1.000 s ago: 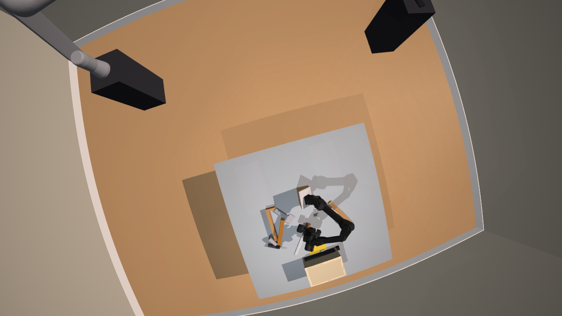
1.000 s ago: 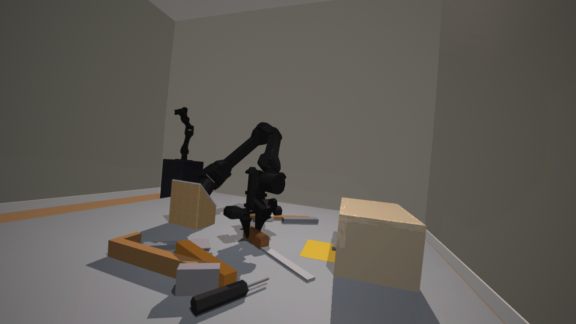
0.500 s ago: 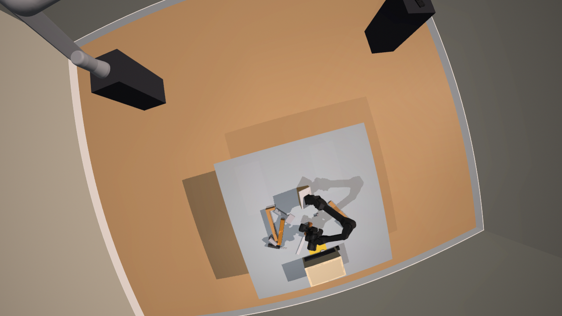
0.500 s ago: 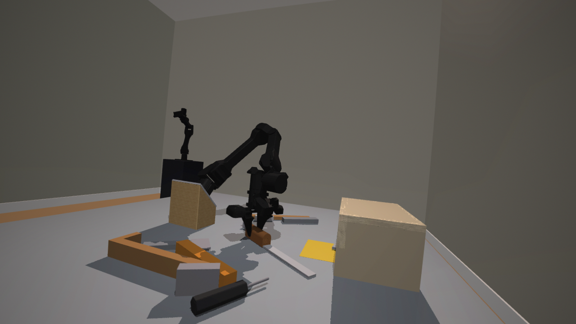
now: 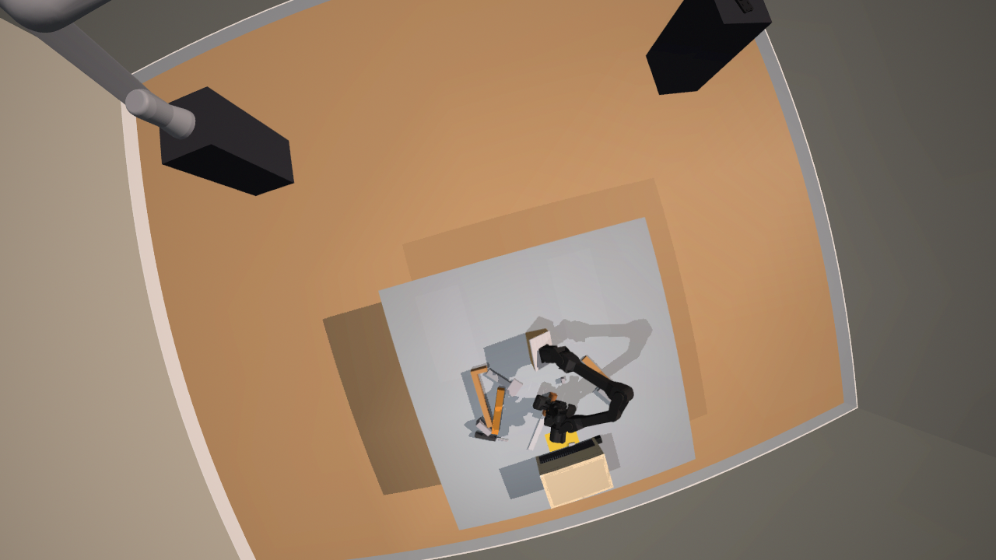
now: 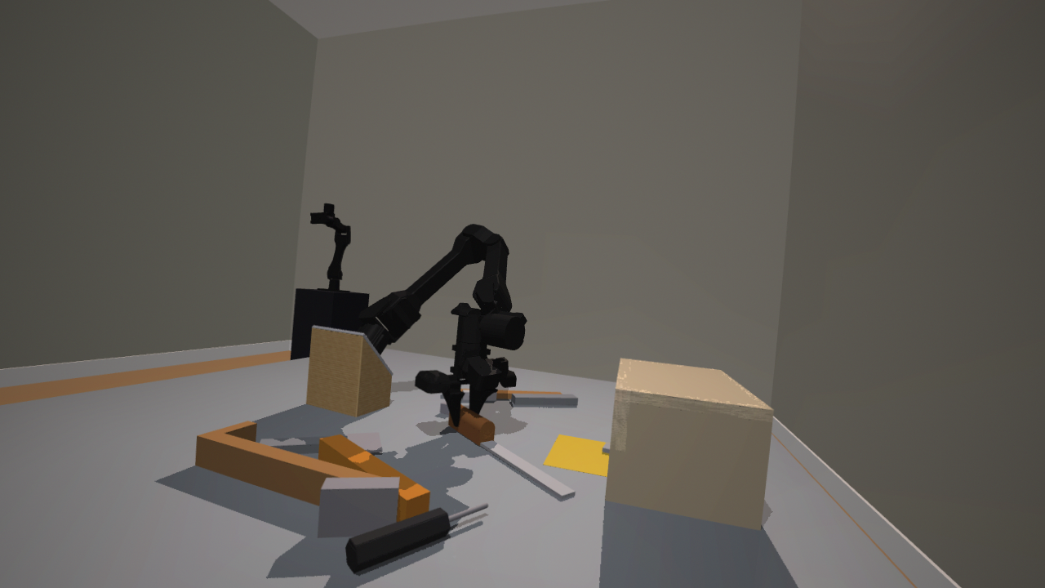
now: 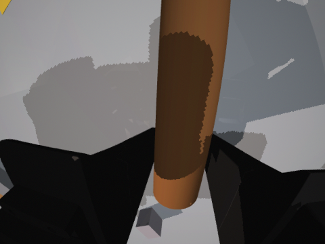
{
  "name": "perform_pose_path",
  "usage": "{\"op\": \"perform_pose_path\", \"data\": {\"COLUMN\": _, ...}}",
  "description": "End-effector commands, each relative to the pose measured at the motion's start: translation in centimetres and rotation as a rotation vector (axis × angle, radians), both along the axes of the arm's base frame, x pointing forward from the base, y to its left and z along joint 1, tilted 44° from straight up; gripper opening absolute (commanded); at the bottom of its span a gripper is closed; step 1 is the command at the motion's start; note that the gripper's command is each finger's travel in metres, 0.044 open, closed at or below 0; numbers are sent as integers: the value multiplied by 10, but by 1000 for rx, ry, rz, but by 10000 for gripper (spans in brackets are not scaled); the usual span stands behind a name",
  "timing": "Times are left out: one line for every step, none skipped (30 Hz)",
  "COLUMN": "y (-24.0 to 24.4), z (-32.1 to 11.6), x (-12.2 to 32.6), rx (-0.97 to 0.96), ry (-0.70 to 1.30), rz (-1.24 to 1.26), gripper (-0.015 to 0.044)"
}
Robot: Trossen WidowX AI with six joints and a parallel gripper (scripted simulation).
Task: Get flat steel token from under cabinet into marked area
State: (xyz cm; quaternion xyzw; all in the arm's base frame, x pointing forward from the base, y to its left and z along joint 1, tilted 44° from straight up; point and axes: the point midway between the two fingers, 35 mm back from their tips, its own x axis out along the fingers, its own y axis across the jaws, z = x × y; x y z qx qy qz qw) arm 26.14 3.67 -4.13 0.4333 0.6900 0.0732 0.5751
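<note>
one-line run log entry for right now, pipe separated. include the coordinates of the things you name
gripper (image 5: 548,409) (image 6: 467,420) (image 7: 181,137): shut on brown handle (image 6: 476,426) (image 7: 189,85) | flat blade (image 5: 535,433) (image 6: 529,469): beside yellow area (image 5: 553,442) (image 6: 577,455) | token: not visible | retrieval: unfinished

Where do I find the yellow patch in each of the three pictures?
Top: below centre, a yellow patch partly hidden by the arm.
Exterior: right of centre, just left of the cabinet.
Wrist: only a sliver in the top left corner.
Shared landmark: the tool's orange-brown handle.
</note>
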Motion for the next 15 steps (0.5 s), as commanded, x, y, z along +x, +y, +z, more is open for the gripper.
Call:
{"op": "perform_pose_path", "data": {"y": 3, "z": 4, "x": 0, "rx": 4, "ry": -1, "rz": -5, "gripper": 0}}
{"op": "perform_pose_path", "data": {"y": 4, "z": 5, "x": -1, "rx": 4, "ry": -1, "rz": -5, "gripper": 0}}
{"op": "perform_pose_path", "data": {"y": 5, "z": 6, "x": -1, "rx": 4, "ry": -1, "rz": -5, "gripper": 0}}
{"op": "perform_pose_path", "data": {"y": 6, "z": 6, "x": -1, "rx": 5, "ry": -1, "rz": -5, "gripper": 0}}
{"op": "perform_pose_path", "data": {"y": 7, "z": 7, "x": -1, "rx": 5, "ry": -1, "rz": -5, "gripper": 0}}
{"op": "perform_pose_path", "data": {"y": 7, "z": 8, "x": -1, "rx": 5, "ry": -1, "rz": -5, "gripper": 0}}
{"op": "perform_pose_path", "data": {"y": 8, "z": 8, "x": -1, "rx": 5, "ry": -1, "rz": -5, "gripper": 0}}
{"op": "perform_pose_path", "data": {"y": 9, "z": 9, "x": -1, "rx": 5, "ry": -1, "rz": -5, "gripper": 0}}
{"op": "perform_pose_path", "data": {"y": 10, "z": 10, "x": -1, "rx": 5, "ry": -1, "rz": -5, "gripper": 0}}
{"op": "perform_pose_path", "data": {"y": 11, "z": 11, "x": -2, "rx": 5, "ry": -1, "rz": -5, "gripper": 0}}
{"op": "perform_pose_path", "data": {"y": 11, "z": 11, "x": -2, "rx": 5, "ry": -1, "rz": -5, "gripper": 0}}
{"op": "perform_pose_path", "data": {"y": 12, "z": 12, "x": -2, "rx": 5, "ry": -1, "rz": -5, "gripper": 0}}
{"op": "perform_pose_path", "data": {"y": 13, "z": 13, "x": -2, "rx": 5, "ry": -1, "rz": -5, "gripper": 0}}
{"op": "perform_pose_path", "data": {"y": 14, "z": 14, "x": -2, "rx": 5, "ry": -1, "rz": -5, "gripper": 0}}
{"op": "perform_pose_path", "data": {"y": 14, "z": 14, "x": -2, "rx": 5, "ry": -1, "rz": -5, "gripper": 0}}
